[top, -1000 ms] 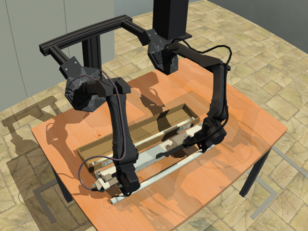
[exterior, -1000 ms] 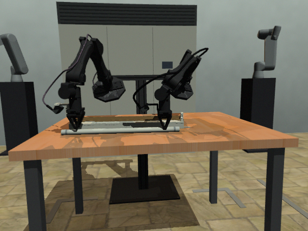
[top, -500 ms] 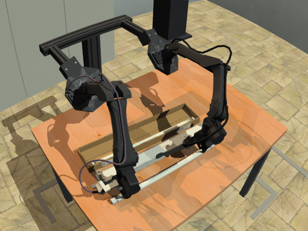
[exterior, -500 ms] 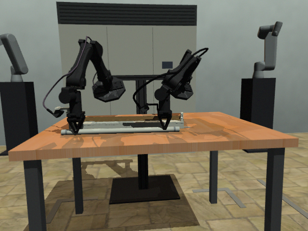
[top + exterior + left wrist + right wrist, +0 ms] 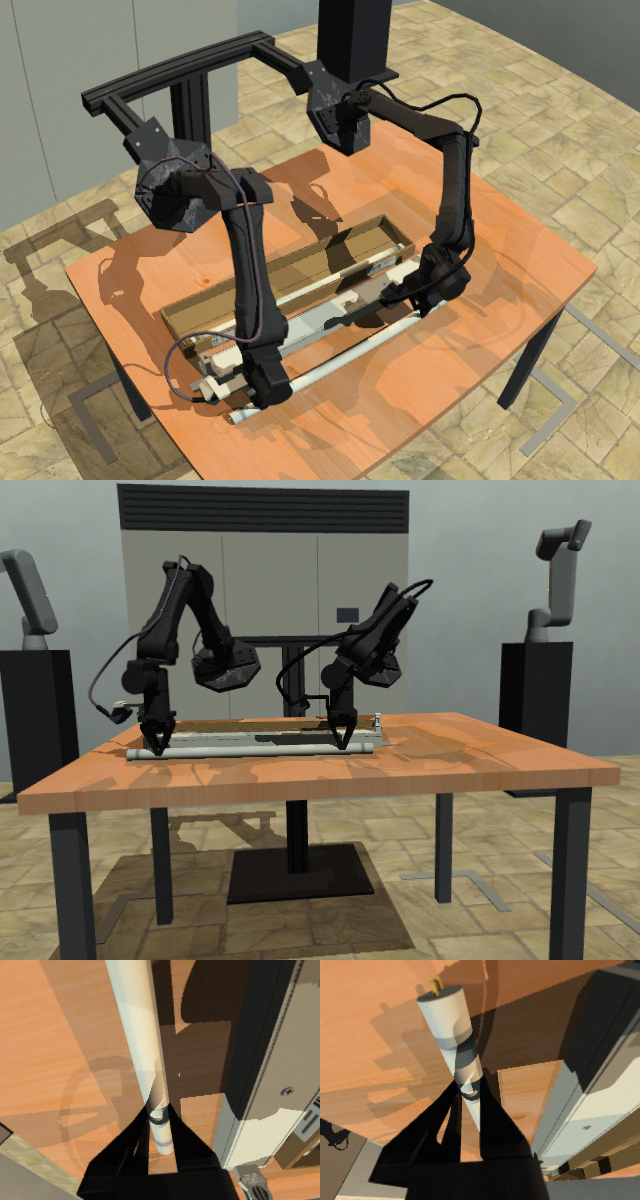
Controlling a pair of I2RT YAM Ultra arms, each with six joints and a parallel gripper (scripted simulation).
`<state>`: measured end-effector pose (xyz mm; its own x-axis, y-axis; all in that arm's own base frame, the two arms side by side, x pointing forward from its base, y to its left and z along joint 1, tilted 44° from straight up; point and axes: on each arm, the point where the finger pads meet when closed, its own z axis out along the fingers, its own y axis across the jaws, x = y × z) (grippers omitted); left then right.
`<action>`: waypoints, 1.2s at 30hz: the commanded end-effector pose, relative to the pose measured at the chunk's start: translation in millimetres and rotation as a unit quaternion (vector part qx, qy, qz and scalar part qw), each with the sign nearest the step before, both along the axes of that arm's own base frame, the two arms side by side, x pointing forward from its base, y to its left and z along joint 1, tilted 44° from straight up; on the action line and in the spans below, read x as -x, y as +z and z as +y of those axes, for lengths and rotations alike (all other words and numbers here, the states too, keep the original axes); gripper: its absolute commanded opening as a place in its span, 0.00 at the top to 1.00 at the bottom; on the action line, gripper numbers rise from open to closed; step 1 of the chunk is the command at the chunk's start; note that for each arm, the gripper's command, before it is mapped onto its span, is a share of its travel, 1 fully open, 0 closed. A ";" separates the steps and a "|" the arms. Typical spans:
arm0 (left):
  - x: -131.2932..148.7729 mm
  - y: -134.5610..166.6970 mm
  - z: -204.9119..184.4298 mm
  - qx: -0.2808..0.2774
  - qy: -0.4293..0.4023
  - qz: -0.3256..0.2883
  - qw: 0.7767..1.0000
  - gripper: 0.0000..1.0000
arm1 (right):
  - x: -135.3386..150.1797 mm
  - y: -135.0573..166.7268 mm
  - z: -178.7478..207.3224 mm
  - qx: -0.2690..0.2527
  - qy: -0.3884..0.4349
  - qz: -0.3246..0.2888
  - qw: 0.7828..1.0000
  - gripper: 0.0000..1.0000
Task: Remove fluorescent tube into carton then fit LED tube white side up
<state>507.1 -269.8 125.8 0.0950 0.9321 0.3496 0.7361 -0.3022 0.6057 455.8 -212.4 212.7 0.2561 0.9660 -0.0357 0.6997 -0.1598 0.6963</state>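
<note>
Two black grippers, both clamped on one smooth round white tube point(image 5: 341, 359) point(image 5: 248, 751) point(image 5: 135, 1020) point(image 5: 447, 1017) beside the boxy fixture point(image 5: 305, 325) point(image 5: 217, 739) point(image 5: 270, 1060) point(image 5: 570, 1135): right gripper point(image 5: 264, 407) point(image 5: 158, 752) point(image 5: 470, 1087), then left gripper point(image 5: 422, 313) point(image 5: 342, 747) point(image 5: 159, 1110). Brown carton point(image 5: 289, 258) point(image 5: 222, 725) point(image 5: 295, 1157) point(image 5: 590, 1165) runs along the fixture's other side, woodgrain bench point(image 5: 516, 289) point(image 5: 465, 769) point(image 5: 30, 1035) point(image 5: 350, 1060) under it, stone-tiled room floor point(image 5: 568, 155) point(image 5: 413, 831) point(image 5: 40, 1160) below.

Two overlapping overviews, two wrist close-ups.

Lettering, brands, numbers, signs: none legible. One printed label point(image 5: 382, 265) point(image 5: 308, 1122), on the carton point(image 5: 381, 219) point(image 5: 295, 1149), dark marks on a pale ground, too small and blurred to read.
</note>
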 end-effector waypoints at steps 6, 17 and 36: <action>6.1 8.7 -17.9 0.008 -0.021 -0.004 1.000 0.89 | 1.9 17.2 0.6 0.012 -0.005 -0.009 1.000 0.89; 12.0 22.9 -15.7 0.017 -0.013 -0.009 1.000 0.89 | 10.6 21.4 -6.2 0.016 -0.011 -0.008 1.000 0.89; 19.8 18.7 -12.9 0.001 -0.011 -0.003 1.000 0.89 | 18.5 14.7 -6.3 0.010 -0.013 0.002 1.000 0.89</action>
